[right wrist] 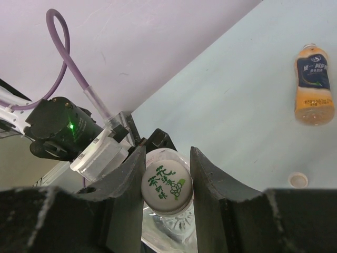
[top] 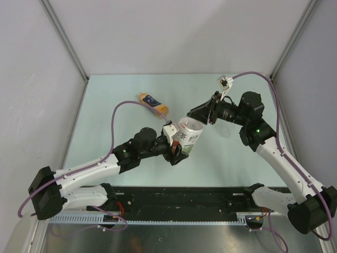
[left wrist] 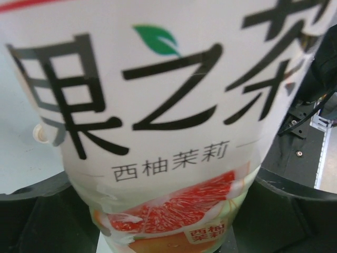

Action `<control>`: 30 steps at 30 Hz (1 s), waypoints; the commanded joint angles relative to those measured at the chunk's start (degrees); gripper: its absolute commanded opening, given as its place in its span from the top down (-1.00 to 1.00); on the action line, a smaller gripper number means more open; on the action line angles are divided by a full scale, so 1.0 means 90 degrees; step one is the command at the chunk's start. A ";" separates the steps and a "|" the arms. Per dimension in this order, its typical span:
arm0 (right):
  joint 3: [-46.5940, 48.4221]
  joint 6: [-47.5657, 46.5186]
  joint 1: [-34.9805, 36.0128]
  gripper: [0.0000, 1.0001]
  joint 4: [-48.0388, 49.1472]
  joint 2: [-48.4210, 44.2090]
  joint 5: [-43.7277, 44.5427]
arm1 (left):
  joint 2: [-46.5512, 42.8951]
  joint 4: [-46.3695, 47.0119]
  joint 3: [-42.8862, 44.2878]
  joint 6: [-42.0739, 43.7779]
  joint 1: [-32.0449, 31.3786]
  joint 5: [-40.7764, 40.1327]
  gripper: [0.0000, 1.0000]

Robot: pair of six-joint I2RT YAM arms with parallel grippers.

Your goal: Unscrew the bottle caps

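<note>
Bottle caps show in two places. One bottle cap [right wrist: 166,188], a white plastic disc printed with green characters, sits screwed on the neck of a tilted bottle [left wrist: 158,105] held above the middle of the table [top: 116,95]. The right gripper [right wrist: 167,158] is narrowed onto it, its black fingers [right wrist: 126,190] meeting the rim on both sides with no gap showing. The bottle is clear ribbed plastic below the neck, wrapped in a glossy white label with bold black characters, a green leaf and a cut grapefruit. I cannot tell what it holds. The left gripper [top: 178,150] clamps its lower body. A loose cap [right wrist: 298,180], small, round and whitish, lies on the pale green tabletop. Near it an orange bottle [right wrist: 314,84] with a dark blue label lies on its side, filled with orange liquid.
</note>
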 commanded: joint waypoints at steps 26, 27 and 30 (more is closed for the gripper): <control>0.0032 0.0301 0.0284 -0.98 0.0318 -0.1321 0.2376 | -0.0827 0.0080 -0.0265 0.0258 -0.0044 -0.0642 0.04; 0.0037 0.0261 0.0389 -0.99 0.0253 -0.1383 0.2695 | -0.0830 0.0043 -0.0260 0.0258 -0.0044 -0.0698 0.04; 0.0063 0.0003 0.0872 -0.99 -0.0011 -0.1520 0.3872 | -0.0777 -0.0108 -0.0204 0.0223 -0.0052 -0.0927 0.07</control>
